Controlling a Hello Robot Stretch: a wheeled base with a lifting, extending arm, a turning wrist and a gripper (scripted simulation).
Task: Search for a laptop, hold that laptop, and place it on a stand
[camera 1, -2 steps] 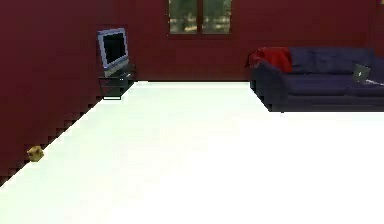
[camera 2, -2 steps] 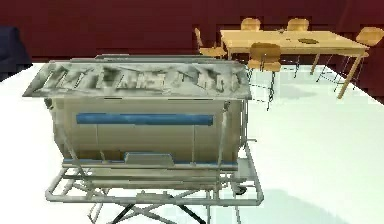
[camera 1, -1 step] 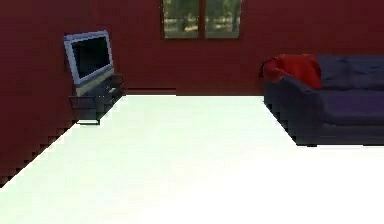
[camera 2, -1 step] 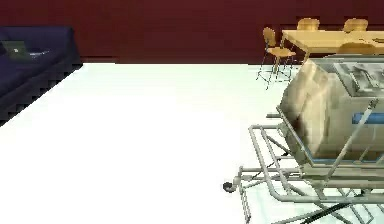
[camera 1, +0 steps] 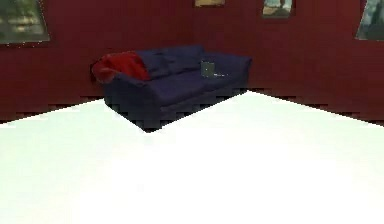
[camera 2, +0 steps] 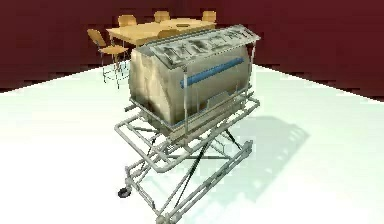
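In the forward view a dark blue sofa point(camera 1: 175, 85) stands on the white floor point(camera 1: 200, 170) against a dark red wall point(camera 1: 300, 55), set at a slant. A red cloth point(camera 1: 122, 67) is heaped over the sofa's left end, across the backrest and armrest. On the seat cushions toward the sofa's right end lies a small grey thing point(camera 1: 210, 69). It is flat with a darker face and may be the laptop, though it is too small to be sure. It is well apart from the red cloth. Framed pictures hang high on the walls, one at the forward view's left point(camera 1: 22, 20) and one at its right edge point(camera 1: 372, 20).

In the arm side view a wheeled metal frame point(camera 2: 185, 165) of pale tubes stands on the white floor and carries a large boxy grey-tan unit point(camera 2: 190, 85) with a patterned top. Behind it, near the dark red wall, is a wooden desk point(camera 2: 150, 35) with wooden chairs point(camera 2: 97, 40) around it.

Whether the pincer is spread or pressed together cannot be told, nor can how the small grey thing lies relative to it.
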